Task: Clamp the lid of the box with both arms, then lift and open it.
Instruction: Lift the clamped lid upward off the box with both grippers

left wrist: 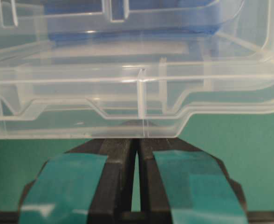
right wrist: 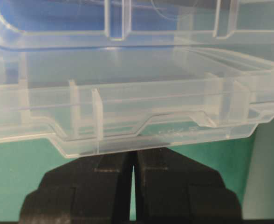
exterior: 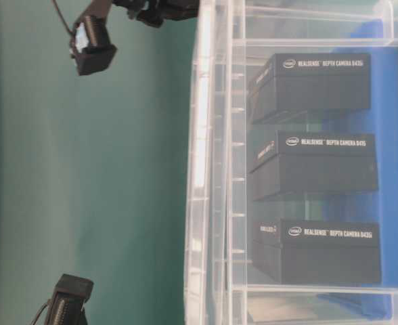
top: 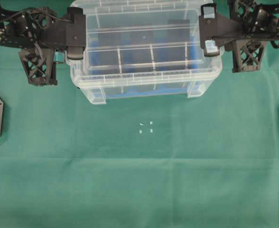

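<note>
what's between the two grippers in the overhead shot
The lid spans the whole stretch from the left gripper to the right gripper, each shut on one end, with the box underneath.

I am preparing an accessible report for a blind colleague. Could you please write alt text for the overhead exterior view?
Two black end effectors, left and right, clamp the short ends of a clear lid on a clear box at the top of a green table. Black blocks on a blue liner show through the plastic.
</note>
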`<state>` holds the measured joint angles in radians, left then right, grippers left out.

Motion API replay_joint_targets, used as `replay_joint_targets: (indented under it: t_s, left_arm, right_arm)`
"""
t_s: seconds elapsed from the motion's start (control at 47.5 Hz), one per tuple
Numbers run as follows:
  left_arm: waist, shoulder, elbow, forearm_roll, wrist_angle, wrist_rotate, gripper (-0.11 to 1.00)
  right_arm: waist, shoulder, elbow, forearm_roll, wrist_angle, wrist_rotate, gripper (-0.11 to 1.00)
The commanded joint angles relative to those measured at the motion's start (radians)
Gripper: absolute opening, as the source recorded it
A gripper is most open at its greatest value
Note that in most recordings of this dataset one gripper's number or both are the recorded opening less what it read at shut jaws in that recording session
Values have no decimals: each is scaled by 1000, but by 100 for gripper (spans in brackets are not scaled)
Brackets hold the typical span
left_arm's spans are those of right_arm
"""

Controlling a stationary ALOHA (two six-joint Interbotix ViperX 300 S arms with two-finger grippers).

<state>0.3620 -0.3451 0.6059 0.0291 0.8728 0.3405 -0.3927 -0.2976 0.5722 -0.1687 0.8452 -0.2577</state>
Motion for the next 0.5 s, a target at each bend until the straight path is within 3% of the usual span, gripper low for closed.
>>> replay_joint_targets:
  t_s: [0.0,0.484]
  left_arm:
    - [-17,-11,-72,-5,-15,-2,1]
    - [-26,-12,-133,-5,49,-3,1]
  right_arm:
    - [60,-23,-91,11,-12,18,0]
    - [86,-48,-147,9,78,23,0]
